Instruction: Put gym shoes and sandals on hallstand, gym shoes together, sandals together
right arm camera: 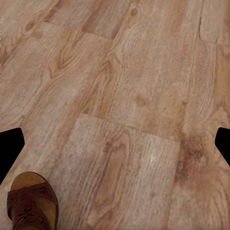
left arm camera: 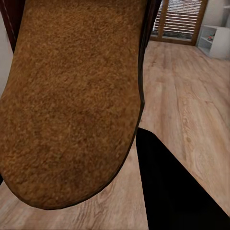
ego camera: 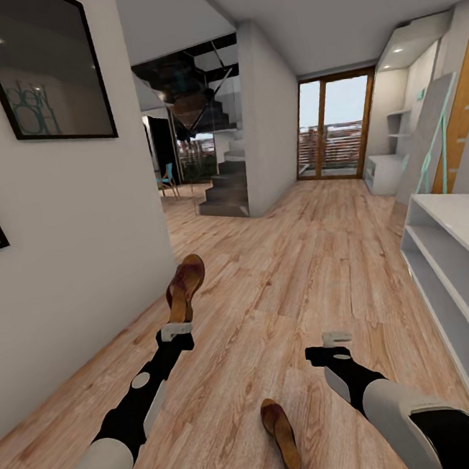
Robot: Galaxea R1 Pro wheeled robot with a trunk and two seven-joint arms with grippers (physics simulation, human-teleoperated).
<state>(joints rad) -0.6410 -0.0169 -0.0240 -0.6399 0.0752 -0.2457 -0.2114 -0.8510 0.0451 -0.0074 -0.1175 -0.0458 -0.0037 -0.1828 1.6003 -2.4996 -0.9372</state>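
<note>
My left gripper (ego camera: 177, 332) is shut on one brown sandal (ego camera: 185, 284), which it holds above the corridor floor (ego camera: 282, 273) near the left wall. In the left wrist view the sandal's rough brown sole (left arm camera: 72, 96) sits close to the camera beside a black finger (left arm camera: 177, 191). The other sandal (ego camera: 281, 435) lies flat on the floor between my arms, and its strapped toe (right arm camera: 31, 201) appears in the right wrist view. My right gripper (ego camera: 337, 339) hangs open over bare planks with nothing in it. The light-grey hallstand (ego camera: 446, 255) stands along the right wall. The gym shoes are out of view.
A white wall with dark framed pictures (ego camera: 43, 67) runs along my left. Ahead are a dark staircase (ego camera: 222, 185), a glass door (ego camera: 335, 126) and a leaning mirror (ego camera: 433, 134). Open wood floor stretches between me and the hallstand.
</note>
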